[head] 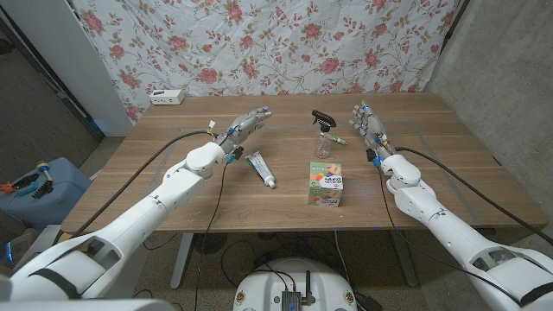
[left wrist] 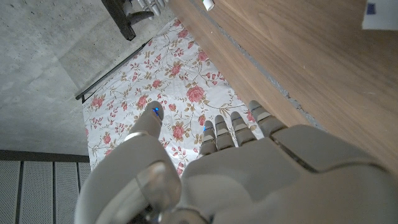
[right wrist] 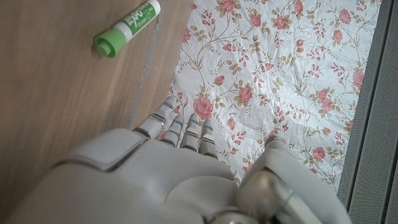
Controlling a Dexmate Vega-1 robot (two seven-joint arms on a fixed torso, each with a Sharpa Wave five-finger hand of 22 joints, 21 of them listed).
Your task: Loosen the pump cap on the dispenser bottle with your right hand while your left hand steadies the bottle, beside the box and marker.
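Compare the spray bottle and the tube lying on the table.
The clear spray bottle with black trigger cap stands upright; the white tube lies flat. The bottle is see-through; the tube is opaque. The bottle is farther back, the tube nearer the robot's left hand. Neither is held.

Overhead head view; inverted wrist close-ups.

The box [left wrist: 379, 15] is cut off by the left wrist picture's edge.

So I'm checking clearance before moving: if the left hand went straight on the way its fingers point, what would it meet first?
Probably nothing on the table: the left hand points toward the far edge, left of the spray bottle, with the floral cloth beyond. Depth is uncertain.
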